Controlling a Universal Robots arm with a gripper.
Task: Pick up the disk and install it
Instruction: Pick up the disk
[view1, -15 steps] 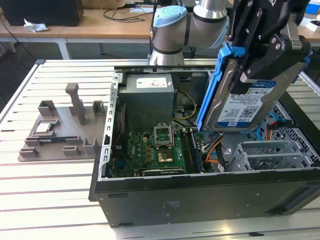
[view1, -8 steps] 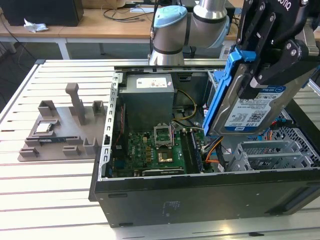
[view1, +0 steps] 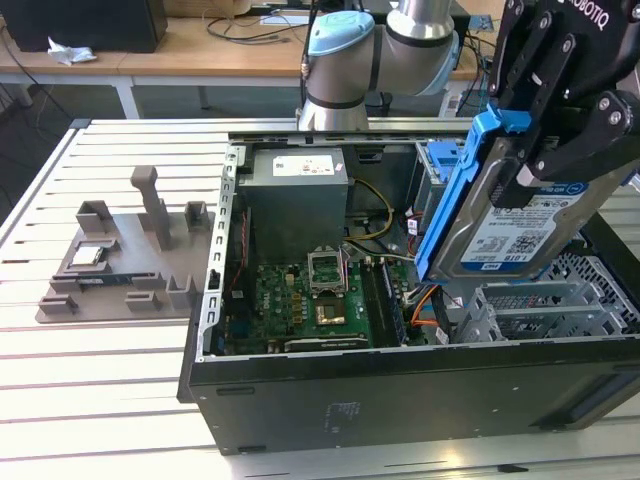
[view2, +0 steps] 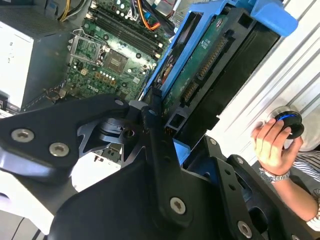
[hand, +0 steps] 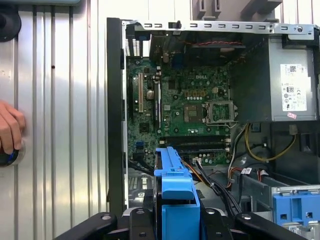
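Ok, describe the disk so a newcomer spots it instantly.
Find the open computer case. Over its end at the exterior view's right, the end effector holds the disk tilted. Unlike the blue clip in the case, its blue frame surrounds a labelled silver drive.

This is a robotics lab or test workshop: an industrial robot arm (view1: 380, 45) rises behind a bench (view1: 110, 400) of slotted aluminium profiles. Its tool (view1: 508, 180) is clamped on the disk (view1: 505, 245) above an open desktop computer case (view1: 400, 400) with a bare motherboard (view1: 300, 310) and power supply (view1: 295, 190). A grey fixture plate (view1: 120, 265) with moulded part holders lies beside the case, a wooden desk (view1: 200, 55) strewn with cables stands behind, and in the second wrist view a person's hand (view2: 272, 142) rests on a round blue-lit control knob (view2: 290, 122) on the bench.
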